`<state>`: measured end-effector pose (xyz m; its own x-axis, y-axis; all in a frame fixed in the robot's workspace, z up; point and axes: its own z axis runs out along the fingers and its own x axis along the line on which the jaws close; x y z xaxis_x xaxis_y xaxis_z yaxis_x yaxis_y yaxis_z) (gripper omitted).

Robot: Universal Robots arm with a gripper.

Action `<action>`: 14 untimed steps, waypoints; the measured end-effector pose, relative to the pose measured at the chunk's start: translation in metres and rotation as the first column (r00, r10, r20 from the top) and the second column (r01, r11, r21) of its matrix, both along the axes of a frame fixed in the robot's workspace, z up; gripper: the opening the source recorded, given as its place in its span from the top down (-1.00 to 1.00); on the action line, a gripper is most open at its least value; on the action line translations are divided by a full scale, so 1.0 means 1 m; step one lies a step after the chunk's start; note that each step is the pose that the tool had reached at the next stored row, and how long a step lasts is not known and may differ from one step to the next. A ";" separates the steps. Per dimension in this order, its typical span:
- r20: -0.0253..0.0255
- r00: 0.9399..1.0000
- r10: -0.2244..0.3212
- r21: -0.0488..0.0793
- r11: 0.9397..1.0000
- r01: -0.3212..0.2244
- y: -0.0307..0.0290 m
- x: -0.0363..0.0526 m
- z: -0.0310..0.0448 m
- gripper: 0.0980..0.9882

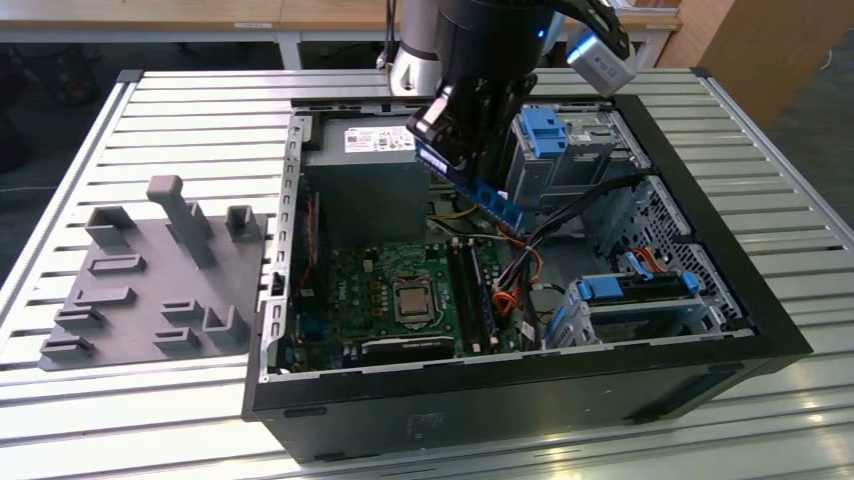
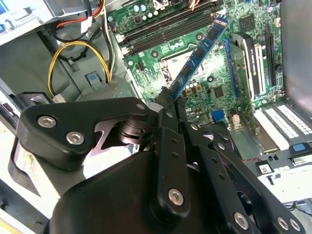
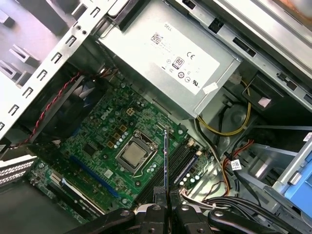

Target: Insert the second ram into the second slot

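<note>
While the second ram [image 1: 483,198], a thin blue circuit-board stick with small dark chips along its face, is clamped near one end between the closed black jaws, it hangs tilted above the green motherboard [image 1: 350,285] inside the open black computer case [image 1: 534,400], apart from the board: pick-up judged done, seating in a slot left to do. Long dark memory slots [image 2: 165,29] lie just beside the square metallic processor [image 3: 132,155]; the case rests on a pale ribbed metal desk [image 1: 200,110].

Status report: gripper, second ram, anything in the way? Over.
Gripper shut on the second ram. Ram tilted above the motherboard, not yet seated. Black cables close by.
</note>
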<state>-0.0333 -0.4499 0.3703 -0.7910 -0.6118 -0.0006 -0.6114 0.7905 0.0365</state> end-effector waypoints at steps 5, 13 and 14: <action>0.000 1.000 -0.020 0.000 1.000 0.020 0.0000 0.0000 0.0000 0.91; 0.000 0.999 -0.053 0.000 0.999 0.053 0.0000 0.0000 0.0000 0.91; 0.000 0.998 -0.057 0.000 0.998 0.057 0.0000 0.0000 0.0000 0.91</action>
